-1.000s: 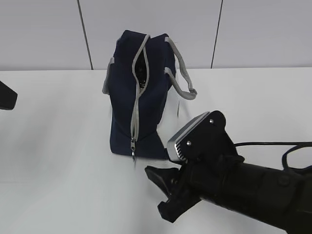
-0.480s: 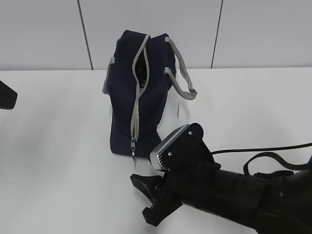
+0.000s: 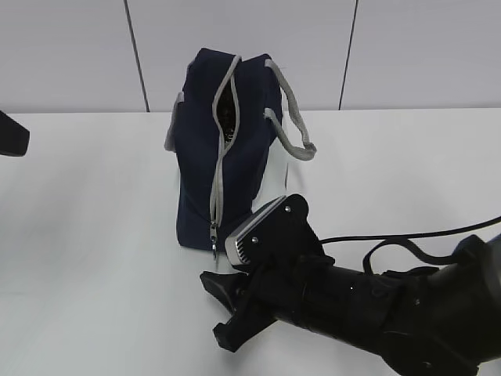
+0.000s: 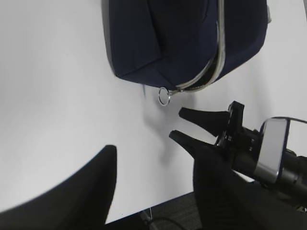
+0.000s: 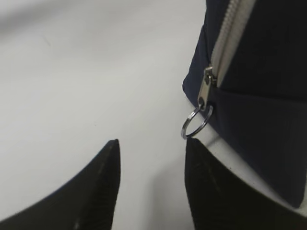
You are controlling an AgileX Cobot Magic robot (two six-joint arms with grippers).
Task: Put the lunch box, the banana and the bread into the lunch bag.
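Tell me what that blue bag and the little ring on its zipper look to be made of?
The lunch bag looks like matte navy woven fabric; it sags and creases softly. The pull ring looks like polished metal, probably steel, thin and glinting. The handles look like grey webbing.

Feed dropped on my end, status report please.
Right gripper open, empty, low by the bag's zipper ring. Left gripper open, empty, off the bag. Zipper parted near top. Nothing in the way.

We see the right gripper (image 3: 215,312) has slid leftward across the desk (image 3: 94,258), its parted fingers (image 3: 227,291) nearer the lunch bag (image 3: 223,149).
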